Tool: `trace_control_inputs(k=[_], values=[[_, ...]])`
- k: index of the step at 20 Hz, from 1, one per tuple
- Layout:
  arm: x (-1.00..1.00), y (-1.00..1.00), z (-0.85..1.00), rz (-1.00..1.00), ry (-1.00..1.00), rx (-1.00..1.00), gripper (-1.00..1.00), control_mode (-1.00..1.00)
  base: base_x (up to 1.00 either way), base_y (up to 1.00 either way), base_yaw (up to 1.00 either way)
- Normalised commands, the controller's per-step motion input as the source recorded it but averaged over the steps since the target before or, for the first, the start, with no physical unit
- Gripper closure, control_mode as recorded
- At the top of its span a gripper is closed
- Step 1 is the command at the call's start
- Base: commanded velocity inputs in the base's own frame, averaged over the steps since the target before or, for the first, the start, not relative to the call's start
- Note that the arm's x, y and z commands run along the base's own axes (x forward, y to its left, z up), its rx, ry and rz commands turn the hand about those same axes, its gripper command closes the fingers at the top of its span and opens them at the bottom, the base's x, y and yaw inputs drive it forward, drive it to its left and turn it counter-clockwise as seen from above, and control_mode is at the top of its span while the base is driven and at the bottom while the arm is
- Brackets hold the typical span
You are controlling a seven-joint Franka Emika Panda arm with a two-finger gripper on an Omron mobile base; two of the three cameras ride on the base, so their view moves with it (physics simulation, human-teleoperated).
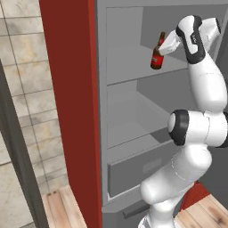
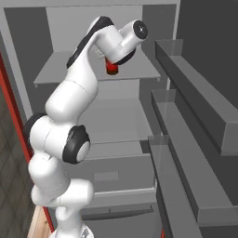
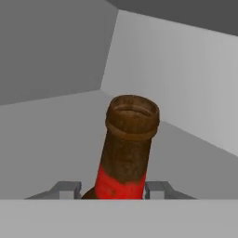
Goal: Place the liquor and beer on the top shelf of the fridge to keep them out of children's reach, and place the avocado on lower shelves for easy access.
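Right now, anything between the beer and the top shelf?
Nothing visible. The gripper is shut on the beer, holding it tilted inside the fridge over the top shelf. The stretch of shelf beneath and around the bottle is bare grey in both base views; the hand view shows only plain walls beyond its neck.

Both base views face the open fridge (image 1: 71, 111) from either side; the hand view looks close inside.

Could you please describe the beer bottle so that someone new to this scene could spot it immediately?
Find the fridge with dark-red sides, then its top shelf. Just above it, tilted in the gripper, is the beer: slim, dark brown, long-necked, red-labelled.
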Motion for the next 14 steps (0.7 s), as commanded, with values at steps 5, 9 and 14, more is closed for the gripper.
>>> trace_control_inputs(k=[5,9,14], values=[[0.80,0.00,0.00,0.00,0.00,0.00,1.00,-1.00,0.00,0.00,0.00],[0.55,-0.02,-0.10,0.01,0.01,0.00,1.00,-1.00,0.00,0.00,0.00],[0.43,0.00,-0.25,0.01,0.02,0.00,1.00,-1.00,0.00,0.00,0.00]])
